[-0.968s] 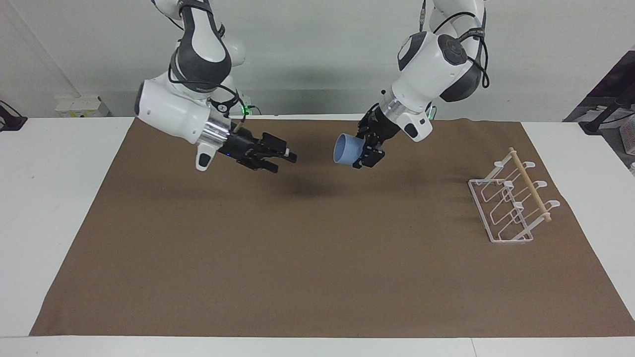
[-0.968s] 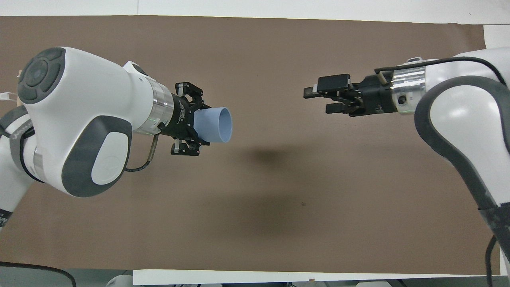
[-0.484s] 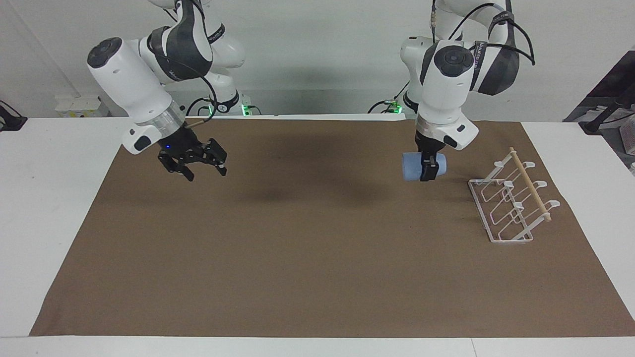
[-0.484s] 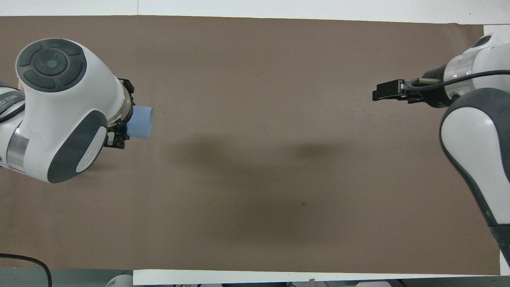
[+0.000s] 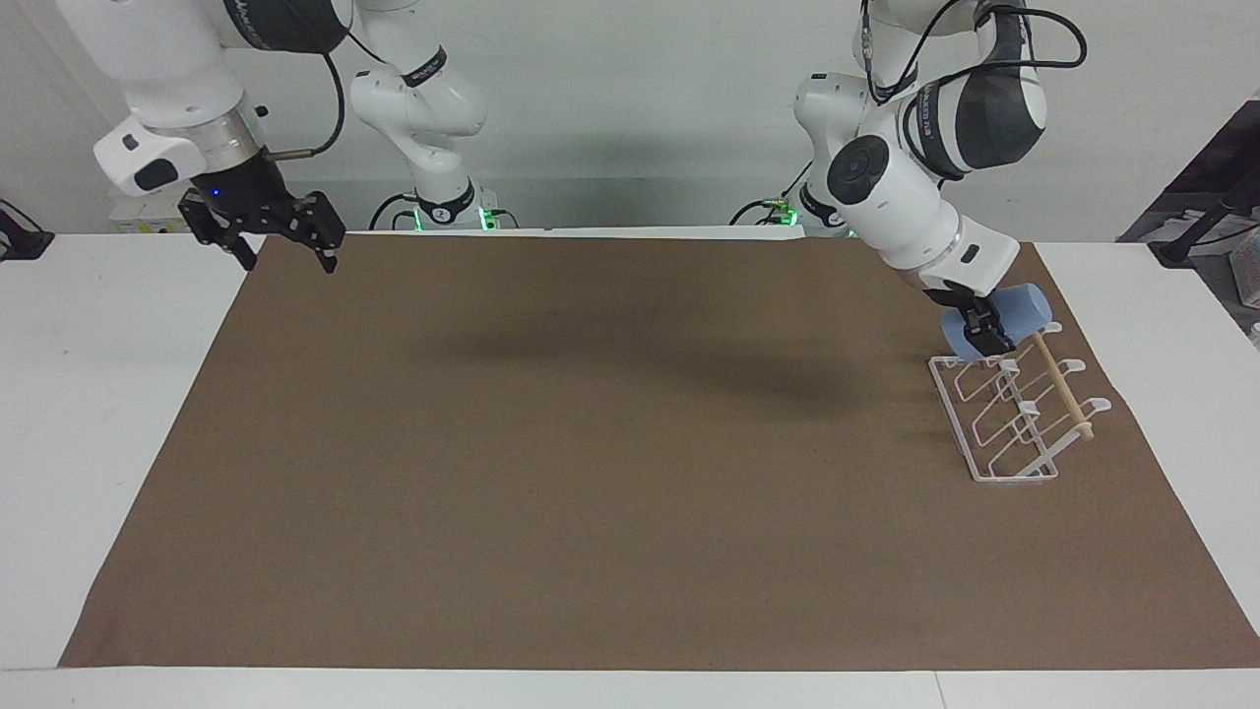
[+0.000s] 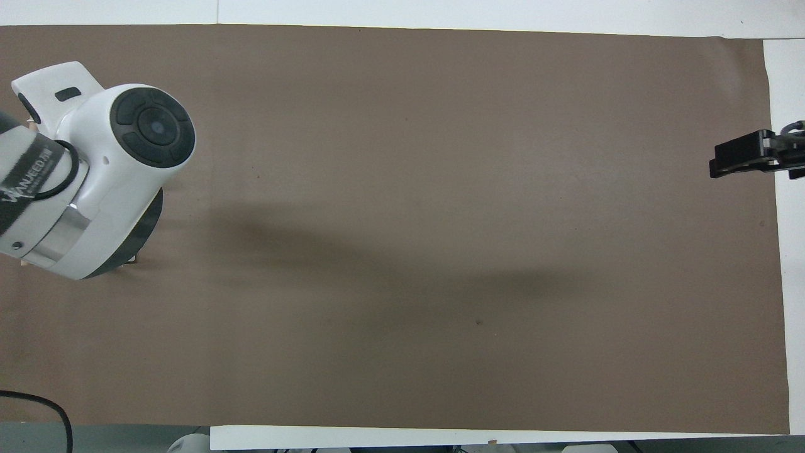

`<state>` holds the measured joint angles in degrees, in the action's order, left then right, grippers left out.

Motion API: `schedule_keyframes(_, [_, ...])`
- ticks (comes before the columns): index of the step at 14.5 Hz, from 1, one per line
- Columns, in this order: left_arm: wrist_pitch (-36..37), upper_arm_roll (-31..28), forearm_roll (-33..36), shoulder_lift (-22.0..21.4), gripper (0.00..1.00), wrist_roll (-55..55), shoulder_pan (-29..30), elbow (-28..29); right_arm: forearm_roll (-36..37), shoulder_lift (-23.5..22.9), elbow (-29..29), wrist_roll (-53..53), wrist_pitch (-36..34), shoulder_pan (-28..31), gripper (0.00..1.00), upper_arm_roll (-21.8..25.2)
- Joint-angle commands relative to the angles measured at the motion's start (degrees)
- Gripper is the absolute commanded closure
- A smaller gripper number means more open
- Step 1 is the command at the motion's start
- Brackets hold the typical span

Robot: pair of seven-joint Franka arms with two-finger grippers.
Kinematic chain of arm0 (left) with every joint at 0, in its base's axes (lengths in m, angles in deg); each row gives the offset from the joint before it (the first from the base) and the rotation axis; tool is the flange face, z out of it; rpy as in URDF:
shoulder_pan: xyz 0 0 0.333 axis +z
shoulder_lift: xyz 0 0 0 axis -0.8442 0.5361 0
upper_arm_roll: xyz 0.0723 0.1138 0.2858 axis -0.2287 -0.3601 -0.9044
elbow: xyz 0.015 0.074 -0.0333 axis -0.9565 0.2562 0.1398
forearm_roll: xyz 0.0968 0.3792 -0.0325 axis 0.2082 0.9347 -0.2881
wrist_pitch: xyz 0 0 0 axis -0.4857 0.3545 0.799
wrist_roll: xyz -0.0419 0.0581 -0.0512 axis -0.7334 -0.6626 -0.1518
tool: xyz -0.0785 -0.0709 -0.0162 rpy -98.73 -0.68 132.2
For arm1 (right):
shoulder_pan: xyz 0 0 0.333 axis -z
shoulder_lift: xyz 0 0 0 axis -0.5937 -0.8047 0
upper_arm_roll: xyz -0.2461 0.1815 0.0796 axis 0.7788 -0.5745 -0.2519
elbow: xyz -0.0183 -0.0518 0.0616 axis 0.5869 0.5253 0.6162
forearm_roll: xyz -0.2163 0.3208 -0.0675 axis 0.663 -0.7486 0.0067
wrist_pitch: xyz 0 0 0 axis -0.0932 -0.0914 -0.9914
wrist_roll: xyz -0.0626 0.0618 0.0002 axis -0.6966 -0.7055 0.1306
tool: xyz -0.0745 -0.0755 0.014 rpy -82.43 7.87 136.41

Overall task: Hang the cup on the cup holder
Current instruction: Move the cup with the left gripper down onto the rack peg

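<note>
A mat (image 5: 591,473) covers most of the table (image 5: 98,394), with bare table showing at both ends; the cup holder (image 5: 1014,414) stands on the mat at the left arm's end of the table, near the mat's edge; the left gripper (image 5: 984,330) hangs over the end of the cup holder nearer to the robots, clamped on the cup (image 5: 1019,310), which lies tilted on its side just above the holder's dowel (image 5: 1058,379); the right gripper (image 5: 281,236) hangs over the mat's edge at the right arm's end, well apart from cup and holder, its fingers spread.
</note>
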<state>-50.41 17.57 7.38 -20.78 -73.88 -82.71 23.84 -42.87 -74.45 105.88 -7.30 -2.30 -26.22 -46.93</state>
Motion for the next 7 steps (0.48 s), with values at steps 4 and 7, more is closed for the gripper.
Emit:
schedule_keyframes(4, [-1.52,0.42,17.93,4.66,0.59,-2.57,2.71,4.18,1.57,0.89,0.44,0.56,-2.47,-11.66,0.00,11.48])
schedule_keyframes(7, [-3.46,0.33,21.61,8.60,0.59,-2.57,3.50,3.83,1.48,0.71,0.89,0.12,-2.38,-9.41,0.00,11.61])
